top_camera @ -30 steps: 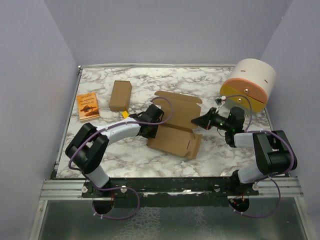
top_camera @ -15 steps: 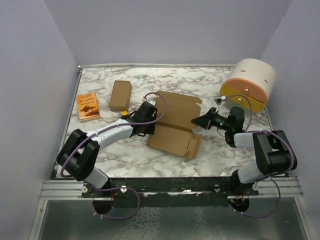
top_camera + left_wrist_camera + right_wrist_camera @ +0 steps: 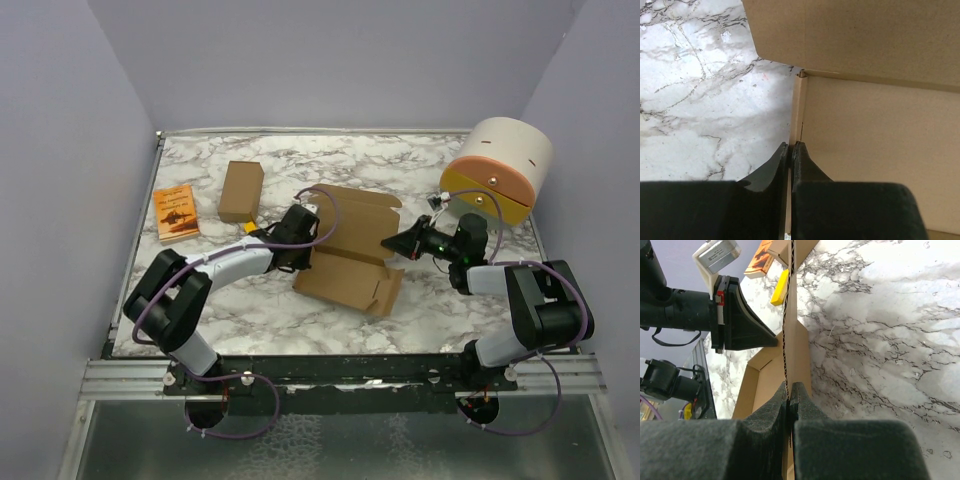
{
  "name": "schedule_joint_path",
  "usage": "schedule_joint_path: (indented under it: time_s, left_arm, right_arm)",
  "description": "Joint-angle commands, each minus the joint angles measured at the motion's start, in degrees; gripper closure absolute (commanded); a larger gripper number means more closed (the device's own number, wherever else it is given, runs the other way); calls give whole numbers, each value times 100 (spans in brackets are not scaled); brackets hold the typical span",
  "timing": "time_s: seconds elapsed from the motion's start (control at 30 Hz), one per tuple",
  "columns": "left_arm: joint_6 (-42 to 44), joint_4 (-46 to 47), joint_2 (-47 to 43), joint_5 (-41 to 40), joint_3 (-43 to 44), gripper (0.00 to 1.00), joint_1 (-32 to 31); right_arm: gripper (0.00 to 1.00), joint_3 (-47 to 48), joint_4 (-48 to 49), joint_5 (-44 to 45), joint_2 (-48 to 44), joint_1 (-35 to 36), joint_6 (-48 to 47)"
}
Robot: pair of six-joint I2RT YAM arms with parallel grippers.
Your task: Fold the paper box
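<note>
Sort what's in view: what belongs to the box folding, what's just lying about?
In the job: paper box, left tool and right tool, both shut on its edges.
Lying about: narrow cardboard box, orange booklet, small yellow block, cream round container.

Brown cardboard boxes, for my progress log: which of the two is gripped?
The wide, open paper box at mid-table: the left gripper and right gripper each pinch one edge of it. The narrow closed box, farther left, stands untouched.
</note>
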Motion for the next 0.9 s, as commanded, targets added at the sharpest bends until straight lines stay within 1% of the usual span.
schedule_joint_path:
  time_s: [0.0,0.1,0.2,0.33,0.43,0.47,0.57,0.6,0.7,0.87]
  left_arm:
    - [192,-454,253,-467,94,100,-124]
    - [308,-805,292,-963,213,100,-290]
    - [333,-931,285,-1219,252,100,-381]
    - [348,-992,267,-1430,313,100,-440]
    - [339,-898,133,-1366,321,100,-443]
    - [324,-796,48,-1265,294,97,-435]
    - [180,-412,-325,-961,133,71,-370]
    - [142,-277,-456,-836,55,67,-313]
    - [56,56,-817,-338,-152,63,-65]
    - [-10,756,-1557,394,-611,63,336]
  right_arm:
    - [99,138,188,-9,-10,6,-15]
    - [99,139,201,-9,14,5,2]
    - [99,139,214,-10,12,4,4]
    - [99,147,210,-18,-3,2,-9]
    - [99,159,208,-41,3,2,-34]
    - [99,169,206,-56,7,2,-46]
    - [99,188,210,-92,2,7,-81]
    - [99,191,203,-97,5,2,-96]
    - [99,212,202,-137,20,-1,-135]
    - [99,275,210,-309,29,-1,-245]
